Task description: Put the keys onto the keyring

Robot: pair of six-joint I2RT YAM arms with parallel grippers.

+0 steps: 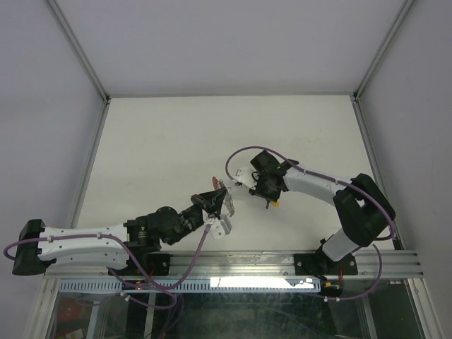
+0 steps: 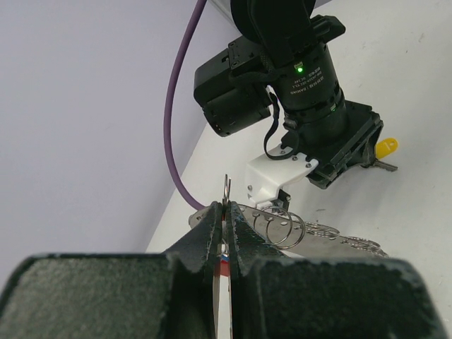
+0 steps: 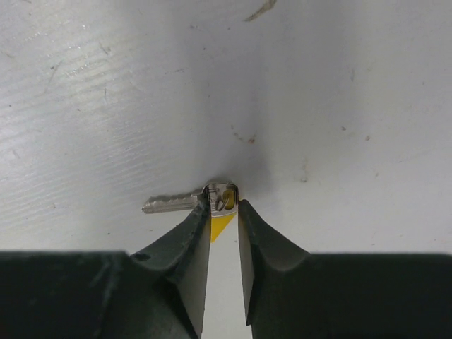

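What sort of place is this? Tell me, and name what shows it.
Probably a robot lab test cell: a white table boxed in by plain pale walls and metal frame posts, with a left arm and a right arm bolted to a rail at its near edge.

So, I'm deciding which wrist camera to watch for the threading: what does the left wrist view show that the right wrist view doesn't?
Only the left wrist view: the left gripper shut on the keyring, its chain held up above the table, and the right arm from outside. Only the right wrist view: the right gripper seen from within, fingers flanking the yellow key at its head; grip unclear. Both: the yellow key and the white table.
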